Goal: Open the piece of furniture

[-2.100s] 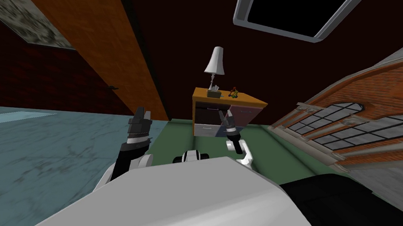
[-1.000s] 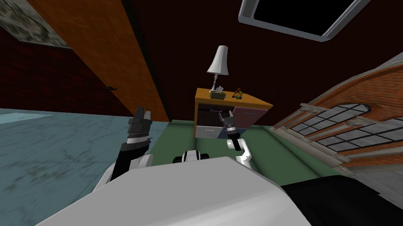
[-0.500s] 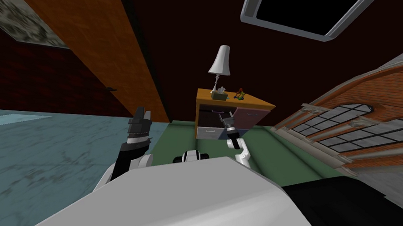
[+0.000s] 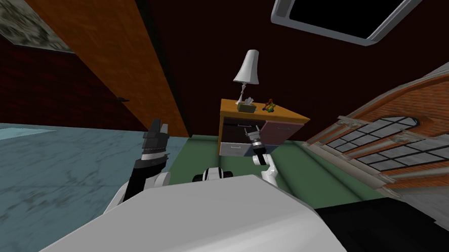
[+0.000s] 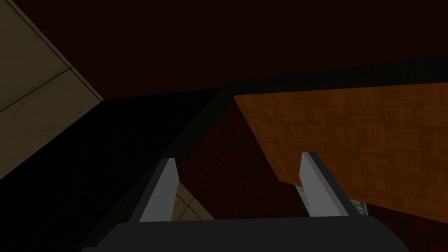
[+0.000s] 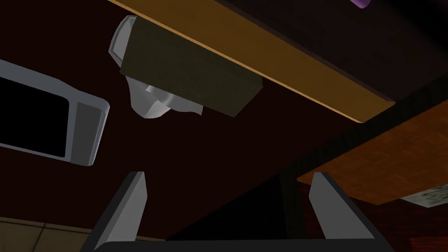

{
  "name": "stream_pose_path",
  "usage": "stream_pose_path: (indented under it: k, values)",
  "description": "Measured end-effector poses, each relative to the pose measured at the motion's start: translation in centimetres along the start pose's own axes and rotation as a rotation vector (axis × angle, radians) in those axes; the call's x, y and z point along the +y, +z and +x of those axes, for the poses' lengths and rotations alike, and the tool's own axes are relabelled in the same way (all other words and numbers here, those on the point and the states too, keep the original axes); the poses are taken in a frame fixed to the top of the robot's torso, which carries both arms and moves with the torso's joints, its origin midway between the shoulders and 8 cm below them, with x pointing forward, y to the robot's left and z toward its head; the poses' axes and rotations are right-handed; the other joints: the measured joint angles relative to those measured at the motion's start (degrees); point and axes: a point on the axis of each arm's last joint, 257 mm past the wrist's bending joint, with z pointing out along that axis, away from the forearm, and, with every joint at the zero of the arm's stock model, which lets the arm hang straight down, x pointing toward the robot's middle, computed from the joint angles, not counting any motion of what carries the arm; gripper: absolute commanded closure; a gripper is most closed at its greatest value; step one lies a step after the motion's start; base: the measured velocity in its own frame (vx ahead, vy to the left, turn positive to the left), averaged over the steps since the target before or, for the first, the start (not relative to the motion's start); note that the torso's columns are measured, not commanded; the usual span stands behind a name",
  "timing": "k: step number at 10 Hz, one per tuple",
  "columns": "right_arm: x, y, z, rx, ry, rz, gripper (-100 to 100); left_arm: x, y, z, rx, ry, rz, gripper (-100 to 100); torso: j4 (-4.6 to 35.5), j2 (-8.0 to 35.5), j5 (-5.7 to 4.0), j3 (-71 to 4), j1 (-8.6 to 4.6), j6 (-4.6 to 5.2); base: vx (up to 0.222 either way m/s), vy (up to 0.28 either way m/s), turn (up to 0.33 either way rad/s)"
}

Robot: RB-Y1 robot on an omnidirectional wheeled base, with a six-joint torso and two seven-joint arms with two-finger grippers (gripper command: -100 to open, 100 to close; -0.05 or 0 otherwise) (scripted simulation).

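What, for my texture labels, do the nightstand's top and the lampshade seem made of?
Nightstand top: matt orange-brown, wood-toned, but no grain shows, so perhaps wood. Lampshade: smooth, plain light grey; the material cannot be told.

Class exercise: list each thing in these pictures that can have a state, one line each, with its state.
Left claw: open, empty.
Right claw: open, empty, pointing up at the cabinet's top edge.
Cabinet: fronts look shut, though I cannot be certain.
Lamp: upright on the cabinet.
Tissue box: upright, with a tissue sticking out.
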Motion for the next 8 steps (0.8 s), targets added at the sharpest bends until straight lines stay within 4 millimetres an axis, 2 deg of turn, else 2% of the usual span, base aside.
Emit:
stream_pose_path:
  k: [8]
  values:
    - [-0.2,-0.3,5.0,0.113,-0.25,0.005,-100,0.0,0.0,0.0,0.0,0.0,0.0,0,0.01,0.04,0.0,0.01,0.0,0.0,0.046,0.038,-0.004]
